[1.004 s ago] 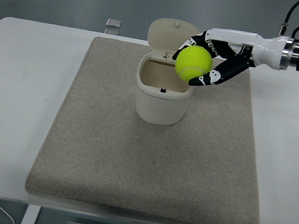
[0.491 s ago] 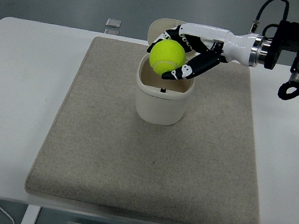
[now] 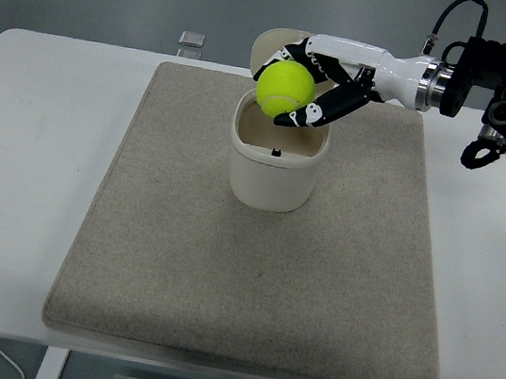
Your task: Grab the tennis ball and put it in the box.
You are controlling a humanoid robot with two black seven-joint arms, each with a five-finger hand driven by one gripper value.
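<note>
1. Compared with the frame half a second ago, the right hand [image 3: 319, 77] and the tennis ball [image 3: 286, 86] sit slightly higher and slightly further right in the frame; the shift is small. Compared with the frame one second ago, both have moved clearly left, from beside the box's right rim to a position over its opening.
2. The box [image 3: 274, 162], its raised lid [image 3: 273, 44] and the mat [image 3: 261, 229] are unchanged in position across all three frames.
3. The right hand's fingers [image 3: 314, 113] are curled and clamped around the tennis ball. Dark fingertips wrap its lower right side, and further fingers show at its upper left edge.
4. The tennis ball is held in the air, upper centre of the frame, directly over the box's open top and overlapping its rear rim in this view. Contact between ball and rim cannot be determined.
5. The right arm [image 3: 497, 83] enters from the upper right edge of the frame and extends left towards the box.
6. The box stands upright on the mat, which lies on the white table [image 3: 28, 165].
7. A small grey object [image 3: 190, 40] lies on the table just beyond the mat's upper left corner.
</note>
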